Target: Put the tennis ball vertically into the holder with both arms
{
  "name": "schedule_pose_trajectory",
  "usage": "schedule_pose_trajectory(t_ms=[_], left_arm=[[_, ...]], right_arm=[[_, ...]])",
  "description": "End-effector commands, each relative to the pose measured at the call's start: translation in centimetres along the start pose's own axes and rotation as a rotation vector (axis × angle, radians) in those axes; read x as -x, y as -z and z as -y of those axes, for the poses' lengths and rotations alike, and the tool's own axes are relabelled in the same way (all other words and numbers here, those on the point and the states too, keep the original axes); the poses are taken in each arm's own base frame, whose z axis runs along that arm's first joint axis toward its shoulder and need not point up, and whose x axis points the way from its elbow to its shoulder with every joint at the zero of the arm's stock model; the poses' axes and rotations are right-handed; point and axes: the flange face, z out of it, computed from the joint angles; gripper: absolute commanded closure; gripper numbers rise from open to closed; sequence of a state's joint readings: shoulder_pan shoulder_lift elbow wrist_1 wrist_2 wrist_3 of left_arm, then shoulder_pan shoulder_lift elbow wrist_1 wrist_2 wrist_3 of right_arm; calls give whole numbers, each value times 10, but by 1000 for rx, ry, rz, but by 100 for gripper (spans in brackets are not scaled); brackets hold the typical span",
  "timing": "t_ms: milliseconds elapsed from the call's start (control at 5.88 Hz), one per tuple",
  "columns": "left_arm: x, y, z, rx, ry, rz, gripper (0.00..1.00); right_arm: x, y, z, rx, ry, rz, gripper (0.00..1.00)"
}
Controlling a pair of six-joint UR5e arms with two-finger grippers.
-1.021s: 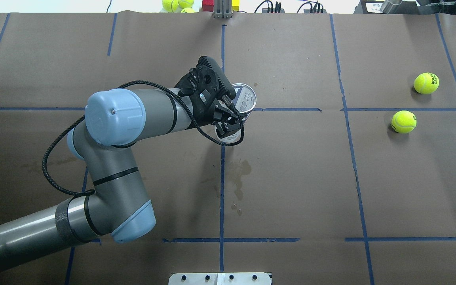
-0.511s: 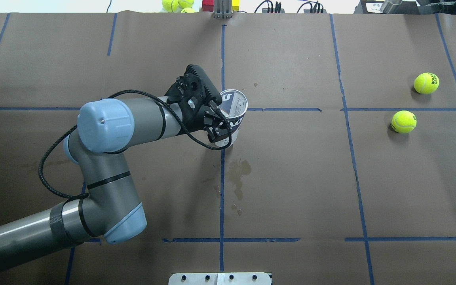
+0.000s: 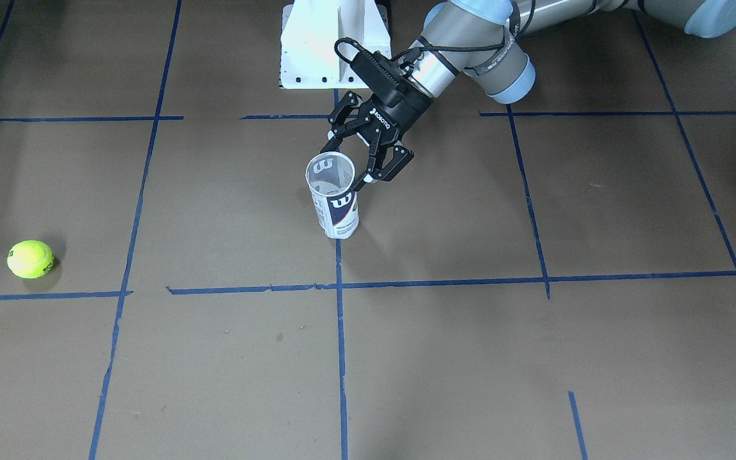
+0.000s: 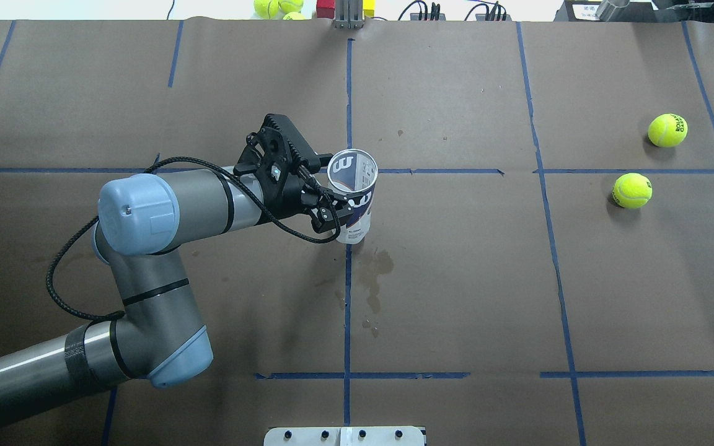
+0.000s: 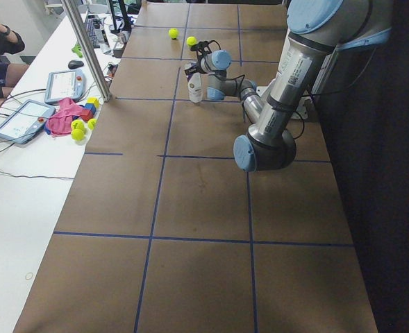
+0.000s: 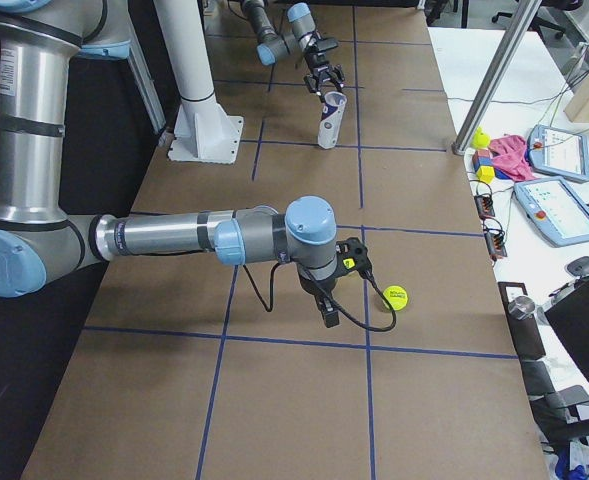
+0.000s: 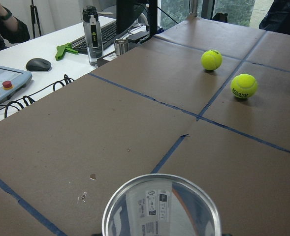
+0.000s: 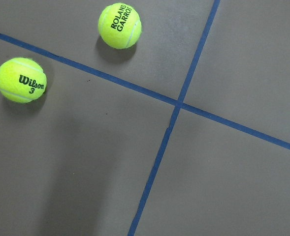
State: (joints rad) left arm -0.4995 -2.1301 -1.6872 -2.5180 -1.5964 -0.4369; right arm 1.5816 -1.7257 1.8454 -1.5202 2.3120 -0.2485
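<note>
Leaning with its base at the middle of the surface (image 3: 470,351), the holder (image 3: 340,214) is clasped below its rim by the left pincer (image 3: 349,165), so toppling is risked if it is released tilted; the right pincer is open.

The desk (image 4: 456,297) is brown paper gridded with blue tape lines (image 4: 406,375). The holder (image 3: 337,207) is clear, its label white and navy with a white "W". The Wilson ball (image 8: 20,79) and the Roland Garros ball (image 8: 119,25) are yellow-green, lettered black. The left arm (image 4: 202,201) is grey, joint caps (image 4: 137,214) light blue; the left claw (image 3: 347,167) is black.
</note>
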Motion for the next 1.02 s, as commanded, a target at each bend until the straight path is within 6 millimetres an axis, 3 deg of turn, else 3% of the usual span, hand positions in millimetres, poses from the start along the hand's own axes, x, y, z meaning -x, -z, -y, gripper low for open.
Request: schedule_pose_trajectory(t_ms=[0,511,851], left_arm=[[0,-4,-7,9,8,-1,18],[4,-10,-17,-24,8,-16,13],[3,-9,-16,-29,11,-18,4]], right_arm=[[0,0,0,0,0,1,0],[0,0,0,0,0,1,0],[0,0,0,0,0,1,0]])
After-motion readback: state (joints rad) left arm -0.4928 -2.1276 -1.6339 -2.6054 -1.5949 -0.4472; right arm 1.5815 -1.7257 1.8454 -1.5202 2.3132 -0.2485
